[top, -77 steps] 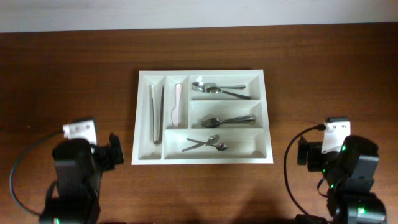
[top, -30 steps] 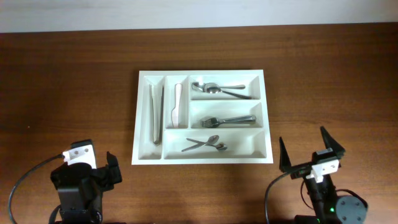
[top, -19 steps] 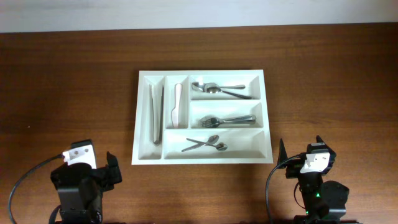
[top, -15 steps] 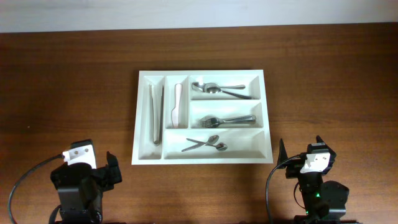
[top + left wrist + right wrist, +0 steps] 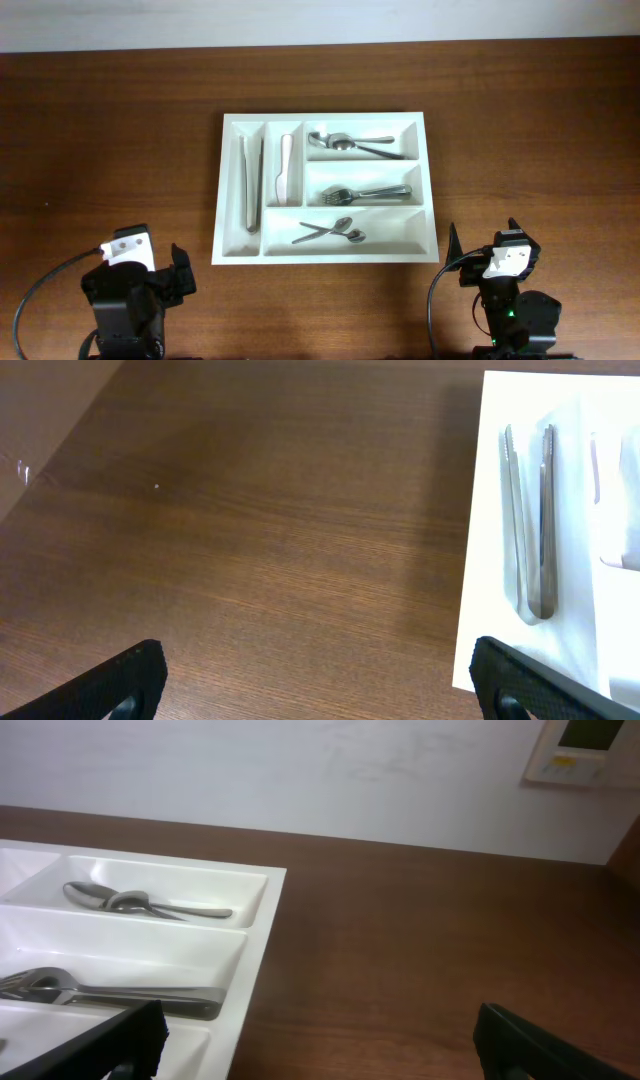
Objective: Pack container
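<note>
The white container lies in the middle of the table. Its two narrow compartments hold tongs and a knife. The three long ones hold spoons, forks and small spoons. My left gripper is open and empty, high over the wood at the front left of the container. In the left wrist view the container's rim and the tongs show at the right. My right gripper is open and empty at the front right; in its wrist view the container's corner is at the left.
Brown wooden table all round the container. A pale wall stands behind the table's far edge, with a small white panel on it.
The left arm has drawn back toward the front edge. In the last second the right gripper turned and tucked in; it has been still for the last half second.
</note>
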Controlling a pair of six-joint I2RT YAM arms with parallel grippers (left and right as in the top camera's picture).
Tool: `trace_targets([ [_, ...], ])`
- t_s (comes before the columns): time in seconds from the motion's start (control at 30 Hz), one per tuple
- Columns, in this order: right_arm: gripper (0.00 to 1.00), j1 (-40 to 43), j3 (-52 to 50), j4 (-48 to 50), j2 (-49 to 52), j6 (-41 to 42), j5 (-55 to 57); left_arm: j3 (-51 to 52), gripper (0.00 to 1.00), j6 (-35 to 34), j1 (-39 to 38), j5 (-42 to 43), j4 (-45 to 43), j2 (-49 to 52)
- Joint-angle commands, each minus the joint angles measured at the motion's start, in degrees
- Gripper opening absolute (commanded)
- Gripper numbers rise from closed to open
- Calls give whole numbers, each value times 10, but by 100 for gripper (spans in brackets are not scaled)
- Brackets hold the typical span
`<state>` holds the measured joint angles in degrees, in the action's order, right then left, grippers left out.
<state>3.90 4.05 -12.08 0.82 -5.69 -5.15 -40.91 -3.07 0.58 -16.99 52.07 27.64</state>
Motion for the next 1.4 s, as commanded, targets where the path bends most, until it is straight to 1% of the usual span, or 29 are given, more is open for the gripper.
trace_targets([
  [0.0, 99, -5, -3, -4, -5, 8, 7, 4, 99, -6, 3, -8, -1, -2],
  [0.1, 99, -5, -3, -4, -5, 8, 7, 4, 99, -6, 3, -8, 0, -13],
  [0.2, 99, -5, -3, -4, -5, 8, 7, 5, 99, -6, -8, -7, 10, -77],
  [0.33, 99, -5, -3, -4, -5, 8, 7, 34, 99, 6, -30, 59, -13, -156],
  [0.4, 99, -5, -3, -4, -5, 8, 7, 77, 99, 36, -37, 96, -67, -191],
  [0.43, 99, -5, -3, -4, -5, 8, 7, 113, 99, 51, -40, 116, -119, -212],
  [0.47, 99, -5, -3, -4, -5, 8, 7, 136, 99, 53, -40, 124, -151, -225],
  [0.6, 99, -5, -3, -4, -5, 8, 7, 221, 99, 59, -40, 128, -260, -271],
  [0.73, 99, -5, -3, -4, -5, 8, 7, 310, 99, 75, -40, 138, -384, -273],
  [0.8, 99, -5, -3, -4, -5, 8, 7, 346, 99, 75, -40, 138, -425, -273],
  [0.87, 99, -5, -3, -4, -5, 8, 7, 371, 99, 71, -40, 138, -429, -273],
  [0.9, 99, -5, -3, -4, -5, 8, 7, 385, 99, 59, -40, 138, -434, -273],
  [1.0, 99, -5, -3, -4, -5, 8, 7, 386, 99, 64, -39, 117, -438, -273],
  [1.13, 99, -5, -3, -4, -5, 8, 7, 386, 99, 64, -39, 145, -437, -273],
  [1.37, 99, -5, -3, -4, -5, 8, 7, 386, 99, 64, -39, 144, -437, -273],
])
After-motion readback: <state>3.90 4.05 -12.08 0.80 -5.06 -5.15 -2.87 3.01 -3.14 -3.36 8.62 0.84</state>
